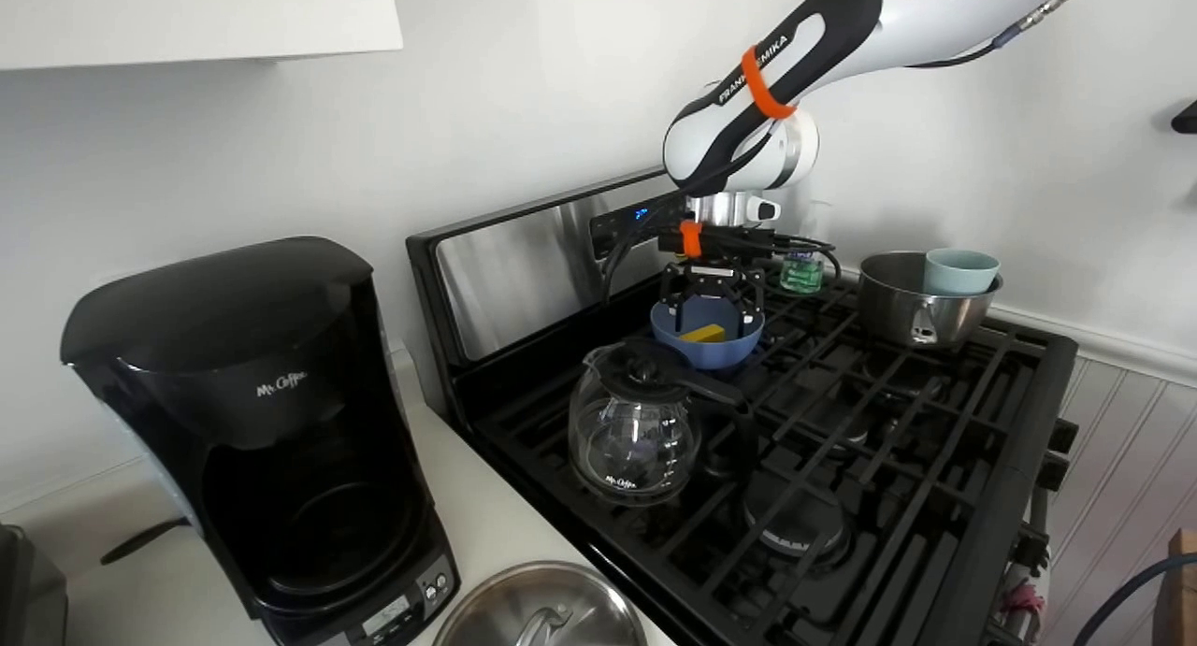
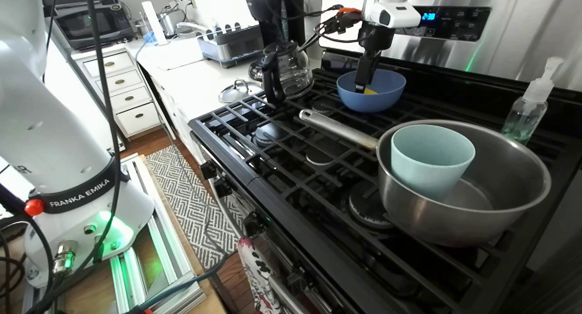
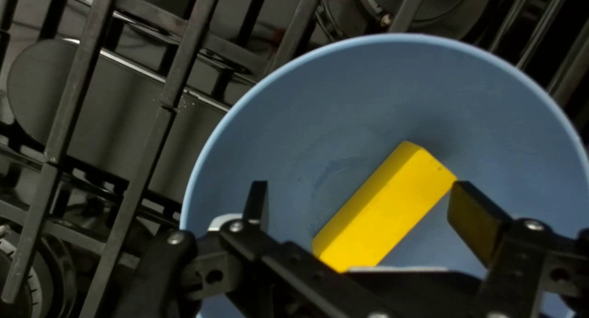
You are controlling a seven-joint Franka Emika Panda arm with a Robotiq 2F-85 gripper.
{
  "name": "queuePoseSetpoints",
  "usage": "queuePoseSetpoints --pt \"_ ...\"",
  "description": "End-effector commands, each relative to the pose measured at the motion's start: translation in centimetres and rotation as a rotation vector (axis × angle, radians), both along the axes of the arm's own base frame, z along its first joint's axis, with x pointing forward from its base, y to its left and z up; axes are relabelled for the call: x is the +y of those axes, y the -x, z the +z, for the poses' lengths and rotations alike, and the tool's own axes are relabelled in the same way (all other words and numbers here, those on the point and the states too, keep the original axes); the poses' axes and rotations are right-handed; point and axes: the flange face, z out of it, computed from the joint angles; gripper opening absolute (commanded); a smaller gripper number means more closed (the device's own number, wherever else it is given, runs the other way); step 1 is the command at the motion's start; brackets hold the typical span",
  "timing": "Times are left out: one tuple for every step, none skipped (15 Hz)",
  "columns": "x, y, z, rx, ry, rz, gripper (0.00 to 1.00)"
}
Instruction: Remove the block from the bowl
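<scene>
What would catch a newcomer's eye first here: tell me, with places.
Probably the bright yellow block comes first, lying in the blue bowl, framed by the open fingers in the wrist view. Next, in an exterior view, comes the big steel pan on the stove, with a pale blue-green cup inside it.

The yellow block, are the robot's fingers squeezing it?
No, the wrist view shows the fingers apart, with blue bowl between one finger and the yellow block.

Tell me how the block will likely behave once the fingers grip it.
The block looks rigid, its edges straight, so it probably won't squash. Its flat faces should keep it from rolling. It lies slantwise to the open fingers, so it may twist as they close.
</scene>
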Motion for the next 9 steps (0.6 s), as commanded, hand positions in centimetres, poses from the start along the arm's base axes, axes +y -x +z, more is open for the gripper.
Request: queuePoseSetpoints --pt "-0.7 -0.6 -0.4 0.014 -0.046 -0.068 1.0" --pt "-0.8 -0.5 -0.7 0.019 -0.053 -0.079 1.0" --pt "-0.9 -0.4 -0.9 0.021 -0.057 -0.089 1.0" --pt "-0.9 -0.4 -1.2 0.024 -0.063 -0.097 1.0" --pt "-1.0 -0.3 -1.3 0.026 -0.067 -0.107 1.0" --pt "-1.0 -0.2 -1.5 0.026 -0.072 -0.114 1.0" --pt "-1.2 -0.2 -1.4 0.021 -0.078 -0.127 1.0" --pt "-1.2 -0.1 -1.2 0.013 -0.088 -0.138 1.0" --pt "-0.9 0.1 0.2 -0.02 -0.109 -0.13 1.0"
